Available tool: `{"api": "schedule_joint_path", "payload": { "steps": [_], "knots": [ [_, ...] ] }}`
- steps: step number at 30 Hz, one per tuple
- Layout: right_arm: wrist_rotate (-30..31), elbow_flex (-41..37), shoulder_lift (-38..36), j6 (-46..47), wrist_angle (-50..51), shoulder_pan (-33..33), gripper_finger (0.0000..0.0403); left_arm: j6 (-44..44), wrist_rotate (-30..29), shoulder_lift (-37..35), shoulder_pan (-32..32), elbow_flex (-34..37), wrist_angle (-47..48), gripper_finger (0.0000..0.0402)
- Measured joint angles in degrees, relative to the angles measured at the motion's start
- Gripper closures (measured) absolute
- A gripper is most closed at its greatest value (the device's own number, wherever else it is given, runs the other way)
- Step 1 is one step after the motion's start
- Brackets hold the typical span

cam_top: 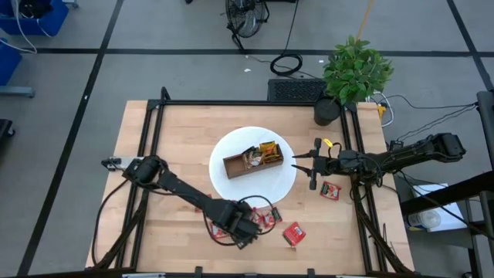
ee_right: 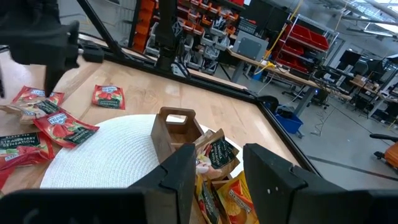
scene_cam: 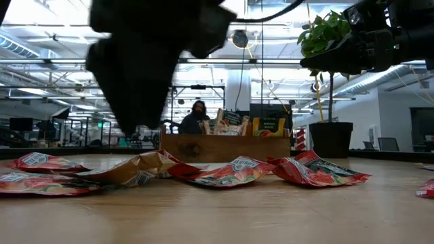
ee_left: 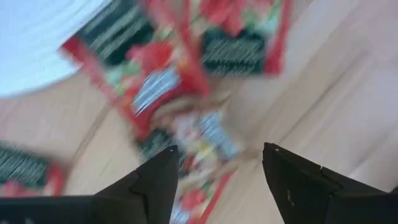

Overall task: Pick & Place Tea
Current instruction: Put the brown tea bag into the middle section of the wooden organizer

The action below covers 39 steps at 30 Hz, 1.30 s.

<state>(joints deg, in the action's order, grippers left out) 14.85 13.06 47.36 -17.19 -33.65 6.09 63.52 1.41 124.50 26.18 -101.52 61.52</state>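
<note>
LEFT jaws point(ee_left: 217, 174): spread, empty, over overlapping red square tea sachets point(ee_left: 186, 118) on pale wooden tabletop point(ee_left: 323, 81) | RIGHT jaws point(ee_right: 217, 168): parted, empty, beside brown wooden tray point(ee_right: 177, 127) | RISK: pinching two sachets, or nudging pile aside

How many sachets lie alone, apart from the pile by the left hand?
3: one sachet right of the pile, one sachet near the right hand, one sachet beyond the pile under the left arm. Others may hide under the left arm.
</note>
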Motion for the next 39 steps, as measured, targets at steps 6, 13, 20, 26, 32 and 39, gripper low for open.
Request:
{"api": "schedule_joint_path", "payload": {
  "steps": [6,13,20,26,32,39],
  "knots": [
    [0.0,0.0,0.0,0.3,0.1,0.0,0.028,0.1,1.3,3.4,0.2,0.1,-1.2,0.0172],
    [0.0,0.0,0.0,0.7,0.0,0.0,0.028,2.4,-0.1,3.9,0.1,0.2,-1.1,0.0172],
    [0.0,0.0,0.0,0.7,0.1,0.0,0.028,6.3,0.1,4.8,0.2,0.2,1.5,0.0174],
    [0.0,0.0,0.0,0.9,0.0,0.0,0.028,7.4,3.6,5.9,0.2,0.0,2.4,0.0234],
    [0.0,0.0,0.0,1.3,-0.3,0.0,0.028,3.1,5.9,6.3,0.3,-1.8,5.7,0.0371],
    [-0.1,0.0,0.1,4.1,-0.6,0.0,0.028,3.2,-1.6,6.5,2.9,-14.7,27.9,0.0388]
  ]
}}
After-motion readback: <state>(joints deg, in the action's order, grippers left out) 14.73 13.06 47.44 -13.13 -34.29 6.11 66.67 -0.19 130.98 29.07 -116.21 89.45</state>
